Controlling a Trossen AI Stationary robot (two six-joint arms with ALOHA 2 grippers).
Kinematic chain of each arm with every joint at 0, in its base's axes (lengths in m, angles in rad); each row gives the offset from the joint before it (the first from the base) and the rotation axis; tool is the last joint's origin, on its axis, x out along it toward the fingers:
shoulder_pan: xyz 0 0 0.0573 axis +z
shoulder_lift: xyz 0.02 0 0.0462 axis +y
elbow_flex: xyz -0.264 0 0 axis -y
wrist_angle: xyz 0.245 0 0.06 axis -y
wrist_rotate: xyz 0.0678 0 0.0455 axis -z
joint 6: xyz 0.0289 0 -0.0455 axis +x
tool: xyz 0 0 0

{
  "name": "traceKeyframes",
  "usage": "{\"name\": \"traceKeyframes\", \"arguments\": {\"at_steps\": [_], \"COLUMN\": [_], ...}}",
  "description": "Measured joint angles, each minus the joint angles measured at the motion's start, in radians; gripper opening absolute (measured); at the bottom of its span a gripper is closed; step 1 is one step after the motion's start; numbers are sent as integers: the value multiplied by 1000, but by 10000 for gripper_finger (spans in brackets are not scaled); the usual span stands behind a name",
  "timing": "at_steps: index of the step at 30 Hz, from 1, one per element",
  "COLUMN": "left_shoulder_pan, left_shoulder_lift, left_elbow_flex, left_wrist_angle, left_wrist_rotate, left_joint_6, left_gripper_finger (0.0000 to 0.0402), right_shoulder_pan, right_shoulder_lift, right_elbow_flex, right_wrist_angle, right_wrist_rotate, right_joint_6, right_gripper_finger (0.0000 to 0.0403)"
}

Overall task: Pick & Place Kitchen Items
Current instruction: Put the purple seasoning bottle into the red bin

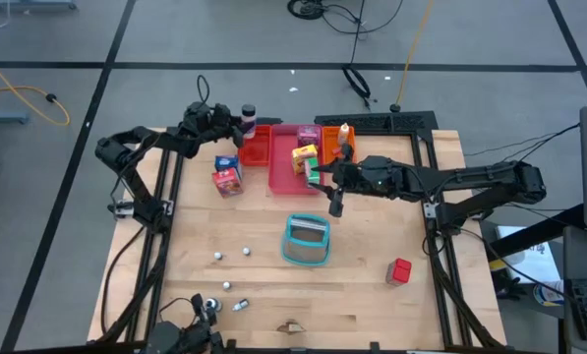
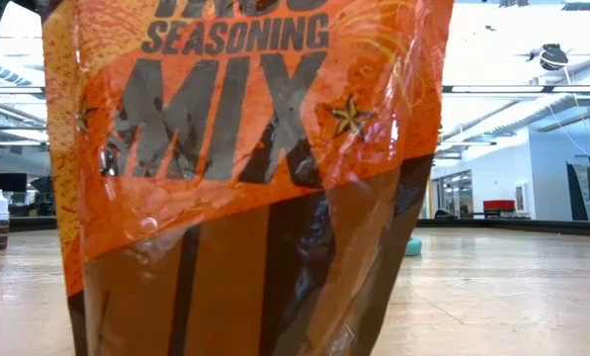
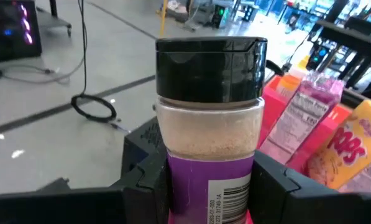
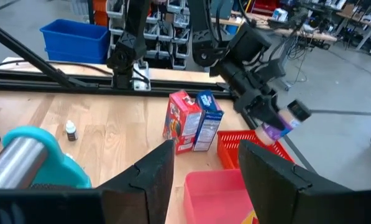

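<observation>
Two tools at work over one wooden counter (image 1: 372, 295).

Item 1. Left tool (image 1: 236, 122): closed on a spice jar (image 3: 210, 124), black cap, purple label, pale powder inside; the dark fingers (image 3: 149, 180) press both sides of the jar. The jar is carried upright, clear of the counter, at the far edge of the red tray (image 1: 259, 152).

Item 2. Right tool (image 1: 322, 187): fingers parted, nothing between them; it hangs above the near end of the pink tray (image 1: 285, 177).

Item 3. Cartons: a red carton (image 4: 182, 121) and a blue carton (image 4: 207, 121) stand touching each other on the counter beside the red tray. A yellow-pink carton (image 1: 305, 157) lies in the pink tray; an orange bottle (image 1: 344, 136) stands at the orange tray (image 1: 334, 146).

Item 4. Loose stock: teal basket (image 1: 307, 241) near the middle, red cube (image 1: 400, 271) well apart toward the right, small balls (image 1: 232, 254) toward the left front.

Item 5. Seasoning packet (image 2: 245, 168), orange and brown, blocks the middle of the low view.

Step in hand, as judged: placing stage for the jar, left arm carrying it to a tray.

Next move, as judged: bring the jar low over a bare patch of the red tray, keep it upright, then release. The right tool needs a fresh target, probably one of the nearby cartons.
</observation>
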Motion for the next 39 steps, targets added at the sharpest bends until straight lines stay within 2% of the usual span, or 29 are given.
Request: {"name": "traceKeyframes", "arguments": {"at_steps": [5,19,33,39], "left_shoulder_pan": [0,9,3,3], "left_shoulder_lift": [0,0,0,0], "left_elbow_flex": [0,0,0,0], "left_wrist_angle": [-36,-19,-15,-15], "left_wrist_rotate": [-29,-7,-6,-5], "left_joint_6": [-4,-8,0,0], "left_gripper_finger": [145,148,261,276], "right_shoulder_pan": [0,0,0,0], "right_shoulder_lift": [-4,-4,-4,-4], "right_elbow_flex": [0,0,0,0], "right_wrist_angle": [9,15,16,16], "right_wrist_rotate": [0,0,0,0], "right_joint_6": [-5,-8,-8,-8], "right_gripper_finger": [171,171,171,171]}}
